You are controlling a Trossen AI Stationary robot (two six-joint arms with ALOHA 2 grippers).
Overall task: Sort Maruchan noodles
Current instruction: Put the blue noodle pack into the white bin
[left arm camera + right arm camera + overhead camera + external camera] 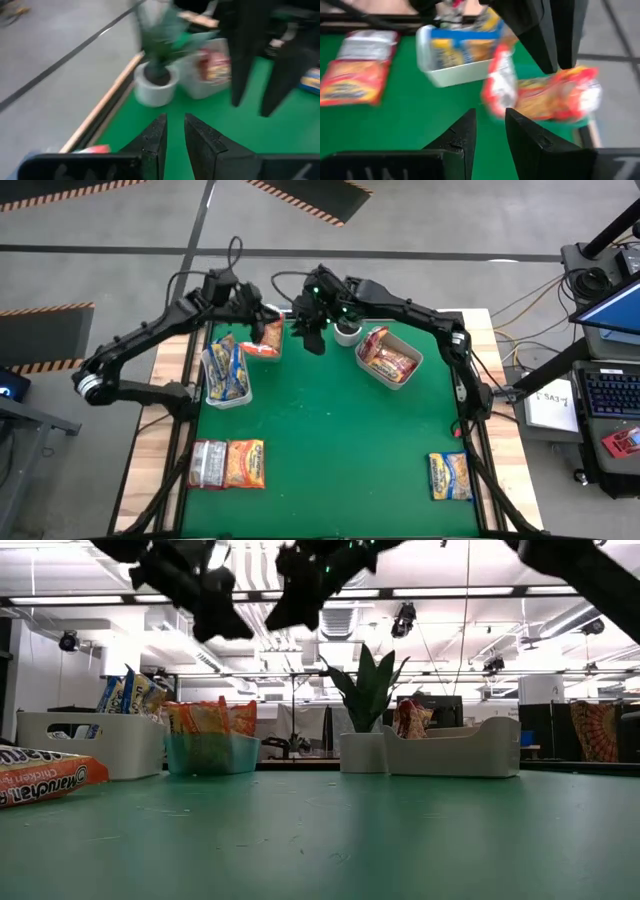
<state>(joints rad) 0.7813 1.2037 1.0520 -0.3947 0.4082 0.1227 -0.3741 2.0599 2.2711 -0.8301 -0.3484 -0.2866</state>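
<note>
- Left gripper point(262, 313) is seen above the teal bin point(262, 340) of orange packets point(268, 336); fingers slightly parted, apparently empty.
- Right gripper point(305, 320) is raised just beside, narrowly spread, nothing pinched.
- Loose packets point(228, 463) are left near.

Potted plant point(346, 331) stands between two bins point(228, 375).

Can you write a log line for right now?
left gripper: open, over teal bin | right gripper: open, beside it | loose packets: three

Green table point(330, 440), potted plant point(346, 330), three bins point(228, 392)
</note>
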